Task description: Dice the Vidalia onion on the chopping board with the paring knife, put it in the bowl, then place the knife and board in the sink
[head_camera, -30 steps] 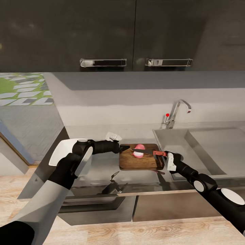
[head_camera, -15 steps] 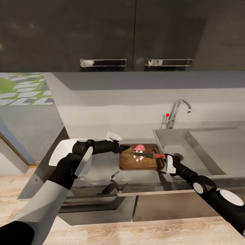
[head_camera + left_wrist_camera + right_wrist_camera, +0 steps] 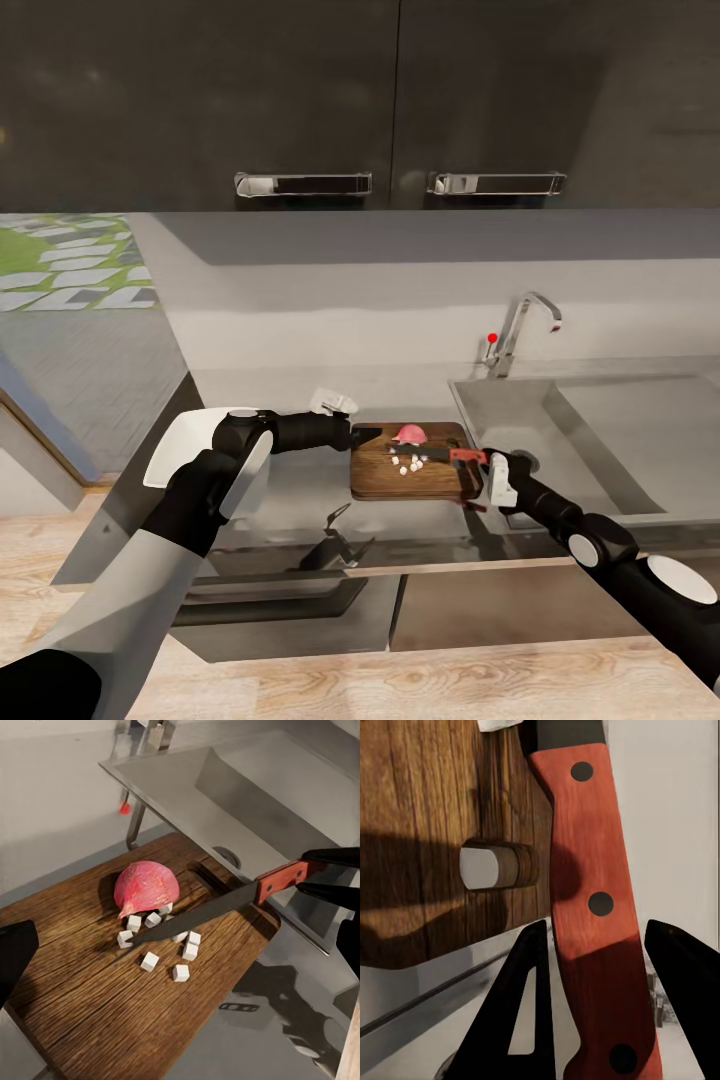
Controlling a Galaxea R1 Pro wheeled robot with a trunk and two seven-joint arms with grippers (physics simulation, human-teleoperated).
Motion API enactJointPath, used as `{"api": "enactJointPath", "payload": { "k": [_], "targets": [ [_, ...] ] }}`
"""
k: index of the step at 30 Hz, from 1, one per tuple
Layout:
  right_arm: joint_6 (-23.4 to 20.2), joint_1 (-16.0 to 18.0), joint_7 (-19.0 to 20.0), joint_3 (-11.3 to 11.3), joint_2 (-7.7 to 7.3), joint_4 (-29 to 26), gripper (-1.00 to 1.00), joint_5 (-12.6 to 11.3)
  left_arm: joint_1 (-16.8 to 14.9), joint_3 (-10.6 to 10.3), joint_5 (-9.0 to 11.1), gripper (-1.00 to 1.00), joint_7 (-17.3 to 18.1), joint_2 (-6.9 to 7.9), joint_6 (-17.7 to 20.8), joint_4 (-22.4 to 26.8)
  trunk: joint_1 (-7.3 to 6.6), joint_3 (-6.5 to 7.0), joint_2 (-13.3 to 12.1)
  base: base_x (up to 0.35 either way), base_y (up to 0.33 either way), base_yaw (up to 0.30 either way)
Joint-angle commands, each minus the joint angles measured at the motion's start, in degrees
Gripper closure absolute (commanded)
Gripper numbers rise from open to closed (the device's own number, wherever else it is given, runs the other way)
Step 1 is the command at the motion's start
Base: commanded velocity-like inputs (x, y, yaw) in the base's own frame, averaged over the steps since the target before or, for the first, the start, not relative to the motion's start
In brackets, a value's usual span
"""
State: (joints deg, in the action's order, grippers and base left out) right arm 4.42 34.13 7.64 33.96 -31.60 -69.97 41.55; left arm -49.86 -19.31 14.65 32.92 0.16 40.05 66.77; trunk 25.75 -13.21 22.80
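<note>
Head view puts the chopping board (image 3: 415, 473) on the dark worktop (image 3: 290, 490), its right end touching the rim of the sink (image 3: 560, 440), so that board and knife have only a short way to go when they are dropped in later. The right gripper (image 3: 487, 462) comes in from about 4 o'clock of the board and pinches the reddish-brown handle of the paring knife (image 3: 442, 455); in the right wrist view the handle (image 3: 592, 907) lies between the two dark fingers (image 3: 529, 997), which close on it from either side. The blade lies low across the board with its point towards 9 o'clock, the edge just in front of the onion, which looks like the posture of a cut in hand.

The left gripper (image 3: 360, 436) sits at the board's left end, at about 10 o'clock. It seems to steady the board, but I cannot tell whether its jaws are spread or pressed together.

In the left wrist view the Vidalia onion (image 3: 146, 886) is a pinkish-red wedge, no longer a full bulb, resting on the wood near the board's far edge. Small white cubes (image 3: 180, 973) of diced onion lie scattered beside it and under the blade. About half of the bulb looks still uncut, so dicing is likely only partly done.
</note>
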Motion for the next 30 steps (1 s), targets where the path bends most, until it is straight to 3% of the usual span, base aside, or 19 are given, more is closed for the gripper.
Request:
{"api": "enactJointPath", "payload": {
  "k": [1, 5, 13, 16, 30],
  "targets": [
    [0.09, 0.06, 0.12, -0.01, -0.04, -0.08, 1.00, 0.43, -0.06, -0.03, 0.30, -1.00, -0.05, 0.02, 0.38, 0.03, 0.04, -0.12, 0.12, 0.000, 0.000, 0.000],
    [0.14, 0.06, 0.10, -0.99, -0.04, -0.15, 1.00, 0.37, -0.06, -0.03, 0.30, -1.00, -0.05, 0.02, 0.38, 0.03, 0.04, -0.12, 0.12, 0.000, 0.000, 0.000],
    [-0.16, 0.06, 0.10, -6.54, 0.09, -0.17, 1.00, 0.28, -0.06, -0.03, 0.30, -1.00, -0.05, 0.02, 0.32, 0.03, 0.04, -0.12, 0.12, 0.000, 0.000, 0.000],
    [-0.26, 0.06, 0.10, -7.61, 0.14, -0.17, 1.00, 0.28, -0.06, -0.03, 0.30, -1.00, -0.05, 0.02, 0.30, 0.03, 0.04, -0.12, 0.12, 0.008, 0.000, 0.000],
    [-0.38, 0.06, -1.90, -8.01, 0.34, -0.17, 1.00, 0.23, -0.06, -0.03, 0.30, -1.00, -0.05, 0.02, 0.30, 0.03, 0.04, -0.12, 0.12, 0.073, 0.000, 0.000]
  ]
}}
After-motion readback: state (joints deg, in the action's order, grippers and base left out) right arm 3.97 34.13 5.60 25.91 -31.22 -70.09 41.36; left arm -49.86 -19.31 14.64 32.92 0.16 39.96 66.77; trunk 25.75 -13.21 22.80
